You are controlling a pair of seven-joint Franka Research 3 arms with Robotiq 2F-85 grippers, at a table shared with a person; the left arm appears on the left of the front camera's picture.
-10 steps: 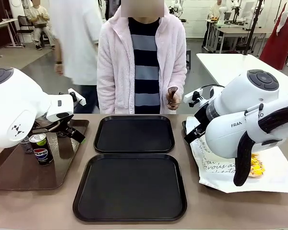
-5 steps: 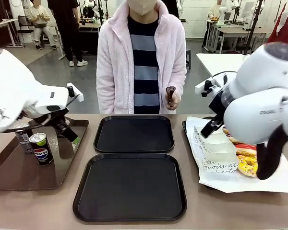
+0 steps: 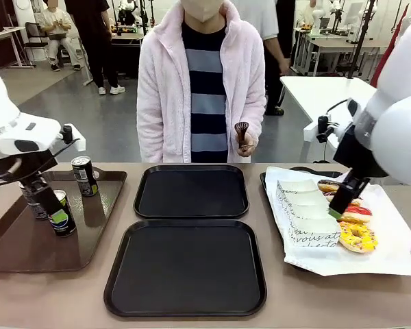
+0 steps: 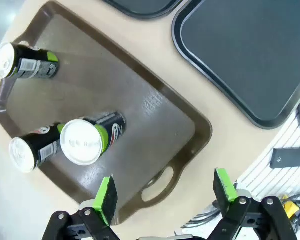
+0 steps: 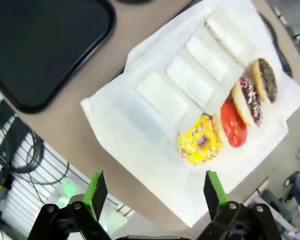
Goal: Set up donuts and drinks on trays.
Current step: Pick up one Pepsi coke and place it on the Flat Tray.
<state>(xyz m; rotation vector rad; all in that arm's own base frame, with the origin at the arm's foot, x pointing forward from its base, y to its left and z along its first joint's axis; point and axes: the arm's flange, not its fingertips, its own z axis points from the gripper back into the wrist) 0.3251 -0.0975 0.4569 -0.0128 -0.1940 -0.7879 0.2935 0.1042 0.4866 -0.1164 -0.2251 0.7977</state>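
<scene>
Drinks and donuts sit on supply trays at either side, apparently so each arm can pick from its own stock. The left gripper, jaws spread wide and holding nothing, hangs over 3 Pepsi cans standing on the brown tray. The right gripper, equally wide and unladen, hovers above 4 donuts on white paper. The 2 black trays between them carry nothing yet. Half a second before, both grippers sat nearer the middle; each has since swung outward.

Two black trays centre, three upright cans, four glazed donuts
</scene>
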